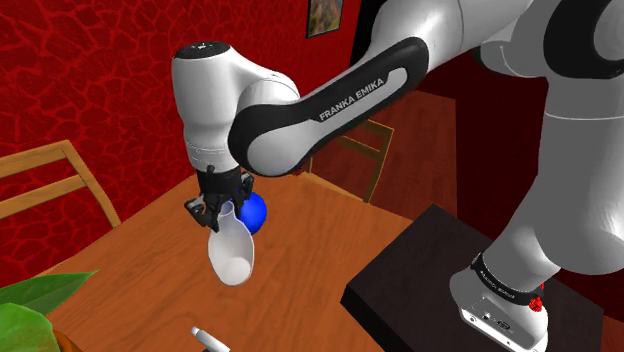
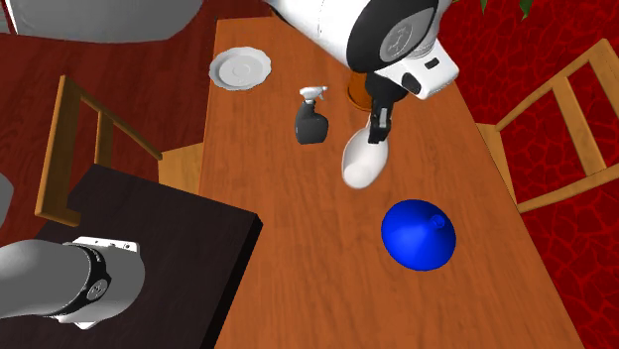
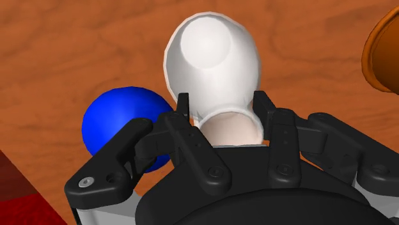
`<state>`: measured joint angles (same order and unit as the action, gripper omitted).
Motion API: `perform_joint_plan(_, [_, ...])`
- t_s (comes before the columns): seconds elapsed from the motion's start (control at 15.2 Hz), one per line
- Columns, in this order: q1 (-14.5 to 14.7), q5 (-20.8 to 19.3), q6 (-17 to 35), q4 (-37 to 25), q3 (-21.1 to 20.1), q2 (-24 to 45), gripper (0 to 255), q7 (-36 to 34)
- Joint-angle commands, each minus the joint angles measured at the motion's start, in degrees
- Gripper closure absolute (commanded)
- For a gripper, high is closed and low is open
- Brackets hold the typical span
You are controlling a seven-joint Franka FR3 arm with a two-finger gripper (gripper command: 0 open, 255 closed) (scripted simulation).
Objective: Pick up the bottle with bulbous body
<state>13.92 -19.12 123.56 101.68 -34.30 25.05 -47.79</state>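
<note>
Up over the wooden table [image 2: 298, 248], tool [image 3: 222, 99] tight around white bottle [image 3: 211, 57], red walls [image 1: 100, 70] behind.

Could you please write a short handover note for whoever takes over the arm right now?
The gripper is shut on the neck of the white bulbous bottle.
The bottle hangs tilted under the gripper, apparently lifted off the wooden table, between the blue round object and the black spray bottle.
Done: the grasp, and seemingly the lift.
Left: confirm the bottle is clear of the table and hold it steady.
</note>
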Motion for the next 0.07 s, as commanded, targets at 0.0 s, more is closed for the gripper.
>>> perform_joint_plan(0.0, [-0.04, 0.17, -0.36, -0.18, -0.10, -0.21, 255, 0.09])
